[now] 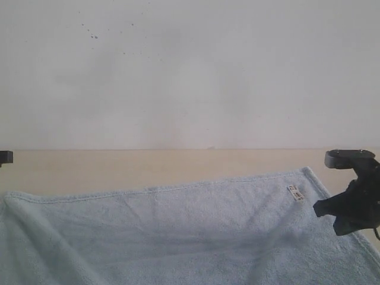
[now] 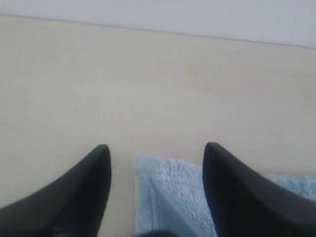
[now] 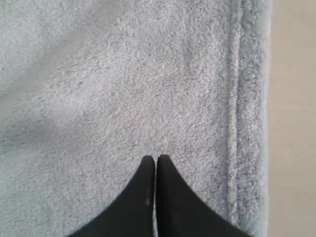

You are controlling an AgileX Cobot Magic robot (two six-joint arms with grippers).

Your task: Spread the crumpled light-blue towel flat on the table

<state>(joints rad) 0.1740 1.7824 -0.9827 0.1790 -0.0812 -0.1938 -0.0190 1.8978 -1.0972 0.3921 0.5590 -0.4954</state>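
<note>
The towel [image 1: 178, 231] fills the foreground of the exterior view. It lies opened out on the tabletop [image 1: 148, 169], with soft creases running across it. Its far edge is almost straight, and its lower part runs out of the picture. Beyond that far edge a bare beige strip of tabletop reaches to the white wall.

My right gripper [image 3: 156, 160] hangs over the right side of the towel, near the far right corner. Its jaws are pressed together with nothing visible between them. The two black tips meet just above the pile, close to the stitched hem [image 3: 237, 123] along the towel's edge. I cannot tell whether they touch the cloth.

My left gripper [image 2: 157, 147] is raised near the towel's far left corner. Its jaws are spread wide, and the corner of the cloth lies below, beyond their tips, with bare tabletop ahead. They pinch nothing.

The small white tag [image 1: 295, 193] sits flat near the far right corner, just beside my right gripper.
</note>
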